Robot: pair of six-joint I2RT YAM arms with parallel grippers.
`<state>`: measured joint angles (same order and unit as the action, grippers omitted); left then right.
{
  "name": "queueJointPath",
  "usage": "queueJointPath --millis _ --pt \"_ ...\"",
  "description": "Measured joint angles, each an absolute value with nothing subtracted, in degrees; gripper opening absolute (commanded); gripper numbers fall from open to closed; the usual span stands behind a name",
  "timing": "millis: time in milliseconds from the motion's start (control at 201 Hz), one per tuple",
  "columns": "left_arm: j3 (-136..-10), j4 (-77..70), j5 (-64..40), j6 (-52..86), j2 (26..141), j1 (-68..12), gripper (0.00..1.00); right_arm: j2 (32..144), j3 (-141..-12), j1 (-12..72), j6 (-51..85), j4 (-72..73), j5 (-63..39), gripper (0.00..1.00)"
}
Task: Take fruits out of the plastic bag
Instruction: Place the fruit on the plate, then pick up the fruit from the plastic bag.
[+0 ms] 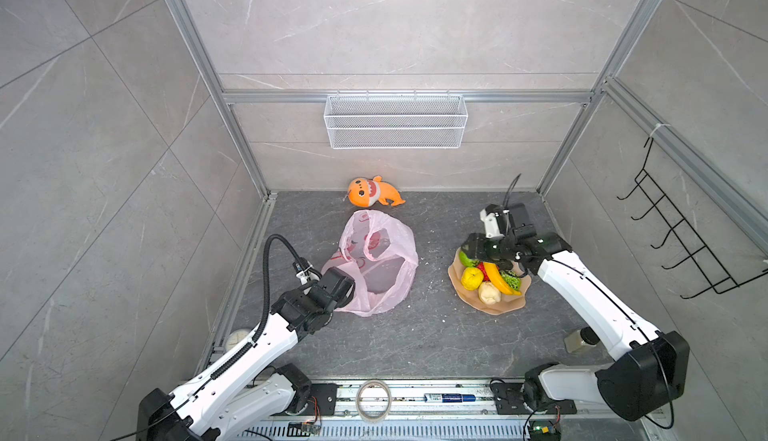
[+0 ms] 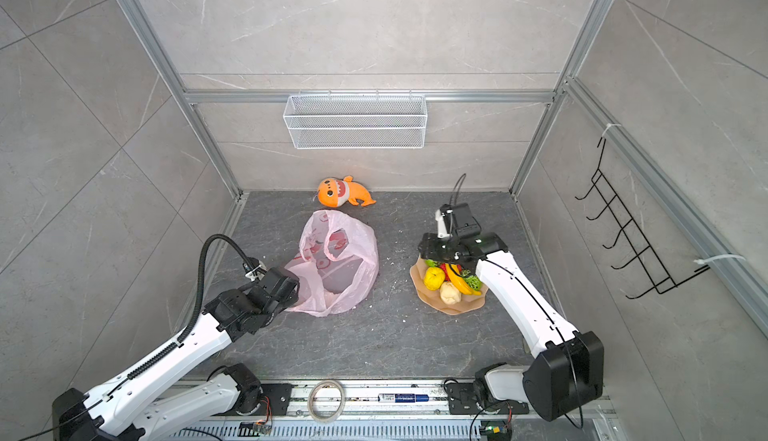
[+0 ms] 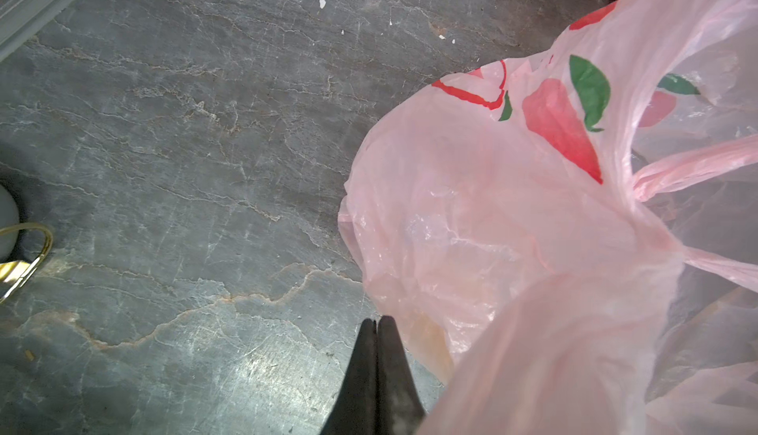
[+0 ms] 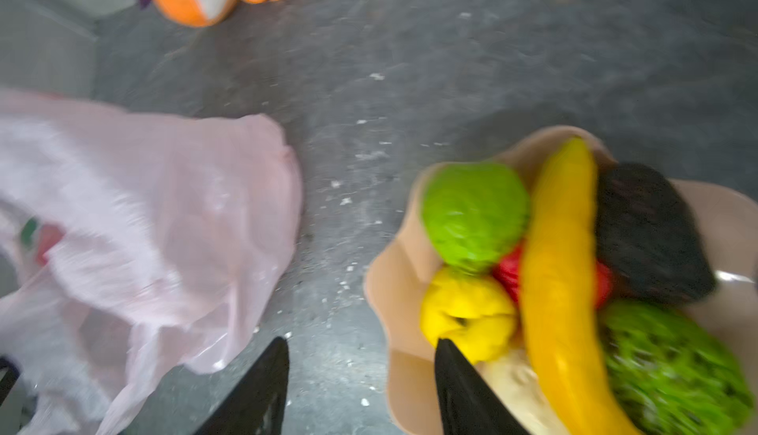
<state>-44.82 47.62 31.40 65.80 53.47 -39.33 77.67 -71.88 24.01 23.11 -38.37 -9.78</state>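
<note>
In both top views the fruits (image 1: 490, 281) are seen piled on the plate (image 1: 505, 308). The bag (image 1: 386, 268), seemingly not yet empty, lies well apart from the plate.

In the left wrist view the left tool (image 3: 375, 330) is shut beside the bag, likely to steady it, though a pinch cannot be told.

In the right wrist view the right tool (image 4: 361, 342) is held open and empty at the plate's rim. The banana (image 4: 562, 269) is laid lengthwise across the plate, pointing away from the tool.

Left arm (image 1: 266, 347): white shell links, black joint housings, and a ribbed black cable conduit (image 1: 265, 276) secured with white ties.
Right arm (image 1: 590, 297): matching white shells, black joints, and a thin black cable (image 1: 512, 188) at the wrist.
Left fingers (image 3: 393, 371) and right fingers (image 4: 254, 392): matt black tapering wedges.
Base plates (image 1: 509, 403): black.
</note>
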Motion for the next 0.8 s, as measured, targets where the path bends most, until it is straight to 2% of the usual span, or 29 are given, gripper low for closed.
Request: queueJointPath --millis 164,363,627,797 --pt "-44.2 50.2 31.4 66.5 52.9 -39.3 0.00 83.5 -79.7 36.6 23.1 -33.7 -11.7 0.54" --pt "-44.1 51.9 31.4 67.1 52.9 -39.3 0.00 96.4 -89.7 45.4 23.1 -30.1 -13.9 0.47" --pt "-43.7 53.0 31.3 67.5 52.8 -39.3 0.00 114.4 -97.7 49.7 23.4 -29.1 -16.1 0.42" --pt "-43.1 55.4 31.3 68.4 52.2 -39.3 0.00 120.2 -98.0 49.8 23.4 -30.4 -15.2 0.42"
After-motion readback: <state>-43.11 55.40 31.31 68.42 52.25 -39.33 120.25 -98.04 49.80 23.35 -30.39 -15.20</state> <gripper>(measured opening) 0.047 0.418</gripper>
